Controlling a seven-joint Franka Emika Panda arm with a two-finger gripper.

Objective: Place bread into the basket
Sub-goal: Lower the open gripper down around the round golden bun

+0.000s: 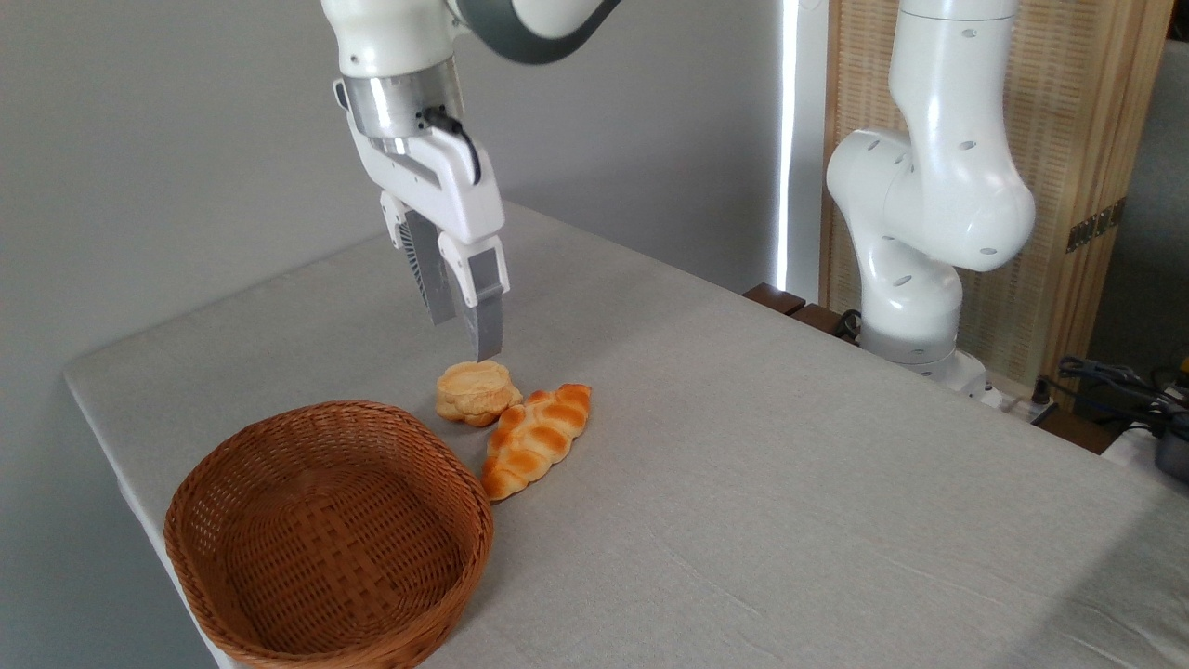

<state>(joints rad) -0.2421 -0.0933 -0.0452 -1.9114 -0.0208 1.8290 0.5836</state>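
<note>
**Well above the bun: gripper hovering, nothing held**

Directly below the gripper (462, 334) we noted the bread (476, 391), a small pale golden bun resting on the grey table (790, 465). The nearer fingertip hung well above the bun's top, not touching it. We saw the two fingers almost edge-on from this camera, one partly behind the other, so the gap between them was hard to judge; we recorded them as parted, with nothing between them.

We placed the bun just beyond the far rim of the basket (330, 534), which sat empty near the table's left front corner. The bun touched the upper left flank of the braided loaf (536, 439), an orange-glazed piece lying diagonally to the bun's right and close to the basket's right rim.

We logged the arm's pose as follows: the wrist came down from the top of the frame, the metal flange above the white gripper body, and the fingers pointed down with a slight lean toward the right. A black cable ran along the gripper body. The arm's base and lower links (929, 214) stood at the table's far right edge, in front of a wooden screen (1096, 139).
</note>
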